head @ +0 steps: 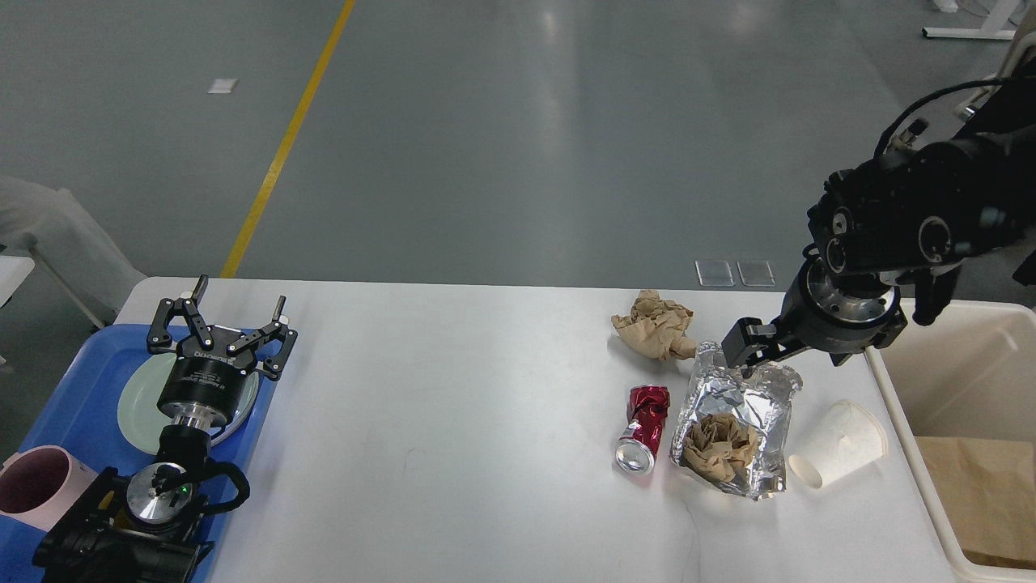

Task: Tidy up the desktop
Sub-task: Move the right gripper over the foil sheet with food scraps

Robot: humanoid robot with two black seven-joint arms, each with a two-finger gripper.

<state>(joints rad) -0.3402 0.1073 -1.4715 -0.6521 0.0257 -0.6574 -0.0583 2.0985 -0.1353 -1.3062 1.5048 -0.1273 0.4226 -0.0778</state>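
Note:
The white desktop (453,405) carries litter on its right half: a crumpled brown paper ball (655,324), a crushed red can (643,425), a foil container (749,397) with a brown paper wad (720,445) inside, and a white paper cup (842,444) lying on its side. My right gripper (746,350) hangs high above the foil container's far rim, seen dark and side-on, so its fingers cannot be told apart. At the left, my left gripper (239,298) stands open and empty above a pale green plate (139,398).
A blue tray (73,389) at the left edge holds the plate and a pink cup (36,479). A cream bin (955,380) stands off the table's right edge with brown paper (983,486) inside. Grey floor lies beyond the far edge.

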